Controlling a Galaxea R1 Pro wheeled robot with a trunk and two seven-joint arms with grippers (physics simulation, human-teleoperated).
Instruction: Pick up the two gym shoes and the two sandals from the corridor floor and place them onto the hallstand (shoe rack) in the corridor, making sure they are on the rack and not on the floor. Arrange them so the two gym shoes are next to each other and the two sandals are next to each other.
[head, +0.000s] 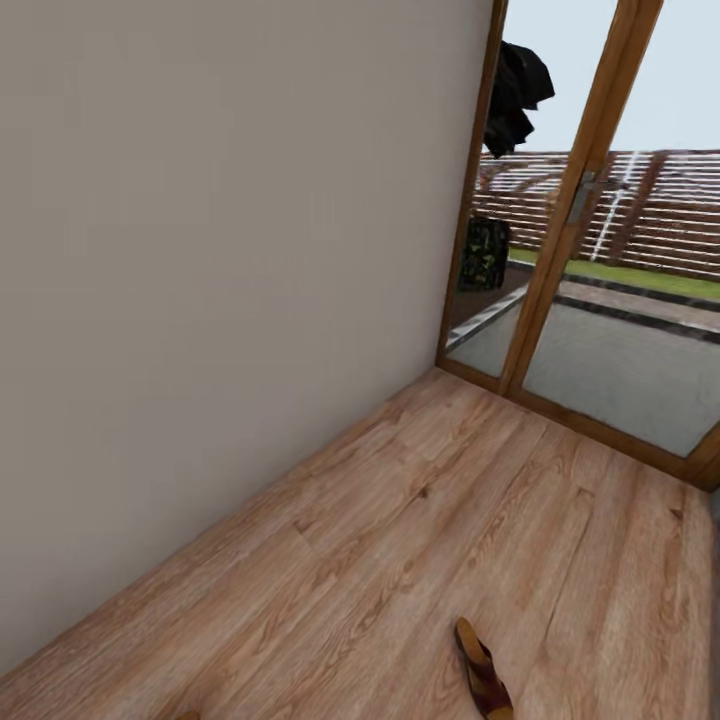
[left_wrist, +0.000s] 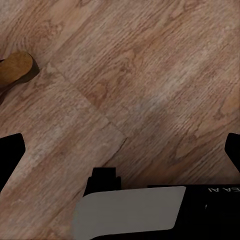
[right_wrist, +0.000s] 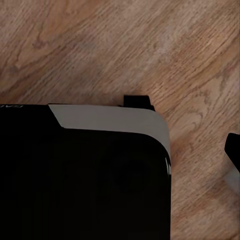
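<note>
One dark reddish-brown sandal (head: 483, 680) lies on the wood-plank corridor floor (head: 420, 560) at the near edge of the head view. In the left wrist view the tan heel end of a sandal (left_wrist: 15, 70) pokes in at the frame edge. My left gripper (left_wrist: 120, 150) hangs open over bare planks, its black fingertips (left_wrist: 11, 147) spread wide and holding nothing. A single black fingertip (right_wrist: 233, 147) of my right gripper sits far out at the frame edge above the floor, with nothing in it. The gym shoes and the hallstand are out of view.
A plain beige wall (head: 220, 280) runs along the left of the corridor. Ahead stands a wood-framed glass door (head: 560, 260) with a yard beyond it. The robot's own black and grey body (right_wrist: 80, 175) (left_wrist: 130, 212) blocks part of both wrist views.
</note>
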